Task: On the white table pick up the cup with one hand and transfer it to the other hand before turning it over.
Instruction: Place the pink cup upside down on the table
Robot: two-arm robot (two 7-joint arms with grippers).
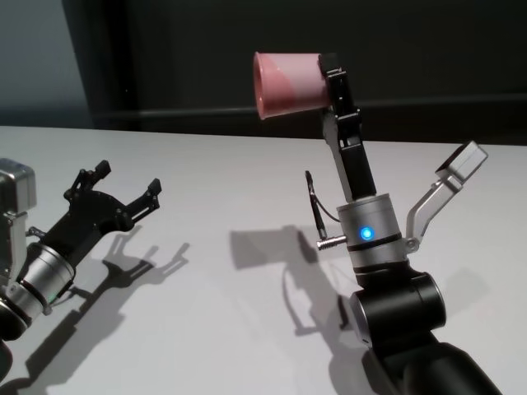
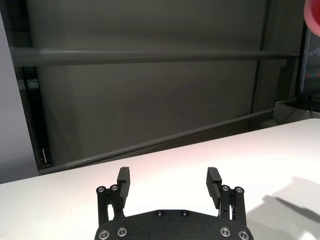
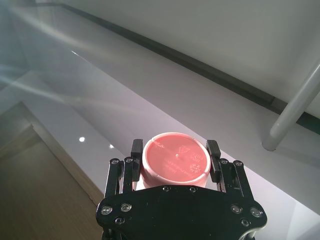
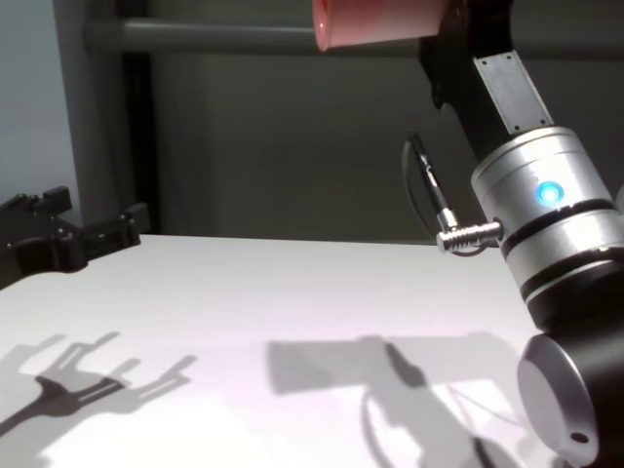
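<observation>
My right gripper, on the arm with the blue light, is shut on the salmon-pink cup and holds it high above the white table. The cup lies on its side with its rim toward my left. In the right wrist view the cup's base faces the camera between the two fingers. The cup also shows at the top of the chest view and in a corner of the left wrist view. My left gripper is open and empty, low over the table's left side, well apart from the cup.
A dark wall with horizontal rails stands behind the table's far edge. The arms' shadows fall on the tabletop.
</observation>
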